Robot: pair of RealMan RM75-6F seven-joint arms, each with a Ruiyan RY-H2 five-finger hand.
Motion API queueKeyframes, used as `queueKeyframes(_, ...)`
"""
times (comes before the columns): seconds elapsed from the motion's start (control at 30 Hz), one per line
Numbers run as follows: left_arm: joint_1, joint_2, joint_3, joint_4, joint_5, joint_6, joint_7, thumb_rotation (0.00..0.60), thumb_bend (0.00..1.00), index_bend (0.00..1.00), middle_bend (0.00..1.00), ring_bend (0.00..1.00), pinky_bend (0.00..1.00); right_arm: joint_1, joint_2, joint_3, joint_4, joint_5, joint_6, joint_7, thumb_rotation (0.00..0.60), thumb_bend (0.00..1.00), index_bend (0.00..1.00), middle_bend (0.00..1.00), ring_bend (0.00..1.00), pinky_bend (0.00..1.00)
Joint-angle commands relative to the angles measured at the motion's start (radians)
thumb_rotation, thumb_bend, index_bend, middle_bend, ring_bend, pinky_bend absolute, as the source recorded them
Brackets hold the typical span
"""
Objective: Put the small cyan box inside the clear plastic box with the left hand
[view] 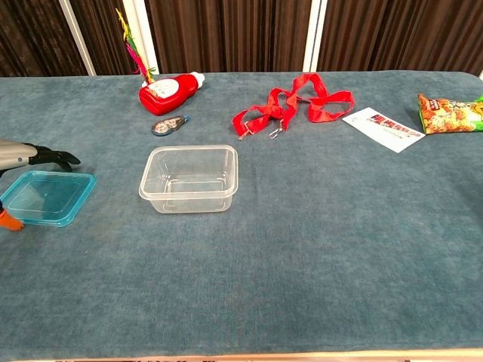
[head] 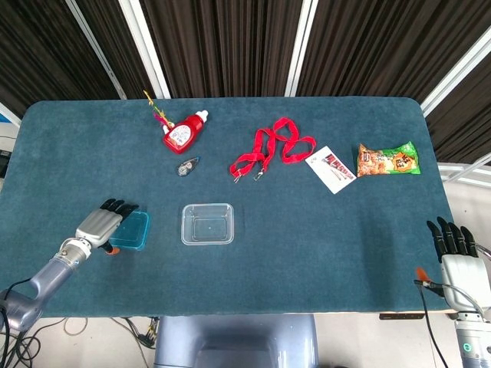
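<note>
The small cyan box (head: 133, 231) (view: 47, 197) lies flat on the blue cloth near the front left. My left hand (head: 103, 224) reaches over its left side. Its dark fingers (view: 50, 157) hover above the box's far edge, and the orange-tipped thumb (view: 9, 221) sits by the near left corner. The box rests on the table, not lifted. The clear plastic box (head: 207, 223) (view: 189, 178) stands empty a short way to the right of it. My right hand (head: 458, 253) stays at the front right table edge, fingers straight, holding nothing.
A red bottle (head: 182, 132) and a correction tape (head: 188, 165) lie behind the clear box. A red lanyard (head: 272, 149), a white card (head: 331, 169) and a snack bag (head: 387, 159) lie at the back right.
</note>
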Motion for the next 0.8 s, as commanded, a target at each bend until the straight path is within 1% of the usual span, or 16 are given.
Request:
queueKeyframes(0.03, -0.001, -0.006, 0.000, 0.003, -0.006, 0.000, 0.010, 0.600, 0.05, 0.00, 0.14, 0.00, 0.00, 0.000, 0.000, 0.000, 0.000, 0.001, 0.000, 0.000, 0.600, 0.31, 0.04, 0.04, 0.04, 0.00)
queueKeyframes(0.3, -0.001, -0.020, -0.002, 0.007, -0.019, 0.006, 0.044, 0.600, 0.05, 0.00, 0.14, 0.00, 0.00, 0.000, 0.002, 0.001, -0.002, 0.005, -0.003, 0.003, 0.600, 0.31, 0.04, 0.04, 0.04, 0.00)
queueKeyframes(0.4, -0.001, -0.021, -0.002, 0.006, -0.025, 0.007, 0.054, 0.600, 0.06, 0.00, 0.16, 0.00, 0.00, 0.000, 0.003, 0.001, -0.003, 0.004, -0.003, 0.002, 0.600, 0.31, 0.04, 0.04, 0.04, 0.00)
queueKeyframes(0.57, 0.005, -0.024, -0.002, 0.011, -0.021, 0.027, 0.054, 0.600, 0.10, 0.00, 0.20, 0.00, 0.00, 0.000, 0.003, 0.000, -0.005, 0.006, -0.005, 0.004, 0.600, 0.31, 0.04, 0.04, 0.04, 0.00)
queueKeyframes(0.7, 0.004, -0.029, 0.002, 0.023, -0.021, 0.023, 0.055, 0.600, 0.14, 0.00, 0.22, 0.00, 0.00, 0.001, 0.004, 0.000, -0.007, 0.007, -0.008, 0.007, 0.600, 0.31, 0.04, 0.04, 0.04, 0.00)
queueKeyframes(0.8, 0.005, -0.032, 0.001, 0.027, -0.024, 0.024, 0.053, 0.600, 0.21, 0.00, 0.24, 0.00, 0.00, 0.000, 0.005, 0.000, -0.008, 0.009, -0.008, 0.009, 0.600, 0.31, 0.04, 0.04, 0.04, 0.00)
